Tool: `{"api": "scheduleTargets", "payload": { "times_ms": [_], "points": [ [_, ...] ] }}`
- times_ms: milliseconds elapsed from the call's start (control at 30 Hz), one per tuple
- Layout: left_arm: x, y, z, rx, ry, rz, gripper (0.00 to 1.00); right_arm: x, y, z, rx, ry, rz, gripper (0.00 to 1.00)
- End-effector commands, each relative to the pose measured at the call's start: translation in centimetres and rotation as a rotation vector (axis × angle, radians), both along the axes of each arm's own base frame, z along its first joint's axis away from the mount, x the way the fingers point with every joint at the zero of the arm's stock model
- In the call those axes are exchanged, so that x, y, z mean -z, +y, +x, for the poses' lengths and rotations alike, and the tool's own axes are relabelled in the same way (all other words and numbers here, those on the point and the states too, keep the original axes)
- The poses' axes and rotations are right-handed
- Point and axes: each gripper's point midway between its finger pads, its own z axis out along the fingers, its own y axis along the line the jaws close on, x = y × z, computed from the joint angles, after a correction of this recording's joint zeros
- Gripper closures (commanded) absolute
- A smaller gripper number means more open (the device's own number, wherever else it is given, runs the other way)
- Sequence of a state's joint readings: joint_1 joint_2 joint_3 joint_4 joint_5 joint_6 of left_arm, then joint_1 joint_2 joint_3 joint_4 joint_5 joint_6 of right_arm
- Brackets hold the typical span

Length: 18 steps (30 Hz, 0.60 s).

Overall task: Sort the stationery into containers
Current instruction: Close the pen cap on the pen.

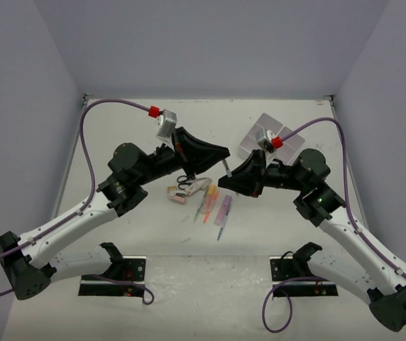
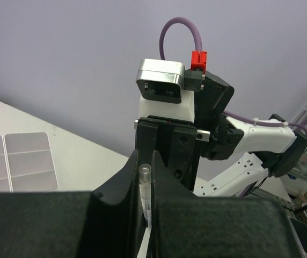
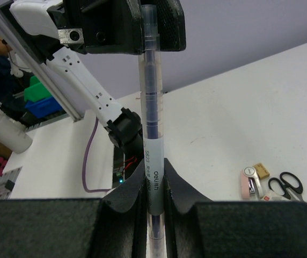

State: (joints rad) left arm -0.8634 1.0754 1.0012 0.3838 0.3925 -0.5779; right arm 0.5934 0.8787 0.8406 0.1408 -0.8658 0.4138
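Clamps one pen (image 3: 152, 134) at both ends with closed left gripper (image 2: 148, 161) and right gripper (image 3: 154, 177), likely passing it toward the box (image 1: 258, 129).

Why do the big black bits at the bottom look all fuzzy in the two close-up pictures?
Left wrist view: the left fingers sit right against the lens, so they blur; the pen between them is sharper. Right wrist view: the right fingers blur likewise, yet the pen's print and the scissors stay crisp. Top view: even light, nothing fuzzy.
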Motion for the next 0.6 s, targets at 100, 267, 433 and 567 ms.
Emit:
{"api": "scheduleTargets", "payload": {
  "times_ms": [100,267,433,567],
  "points": [
    [5.5,-2.2,-1.8,0.168,0.083,0.158,1.00,-7.9,0.4,2.7,0.101,-0.174,0.168,1.00],
    [8.1,-2.4,-3.0,0.206,0.109,0.197,1.00,-9.9,0.6,3.4,0.118,-0.208,0.196,1.00],
    [10.8,-1.9,-3.5,0.193,0.147,0.225,1.00,-11.8,0.4,3.9,0.148,-0.231,0.220,1.00],
    [12.0,-1.7,-3.8,0.200,0.166,0.240,1.00,-12.1,0.7,4.4,0.141,-0.215,0.218,1.00]
  ]
}}
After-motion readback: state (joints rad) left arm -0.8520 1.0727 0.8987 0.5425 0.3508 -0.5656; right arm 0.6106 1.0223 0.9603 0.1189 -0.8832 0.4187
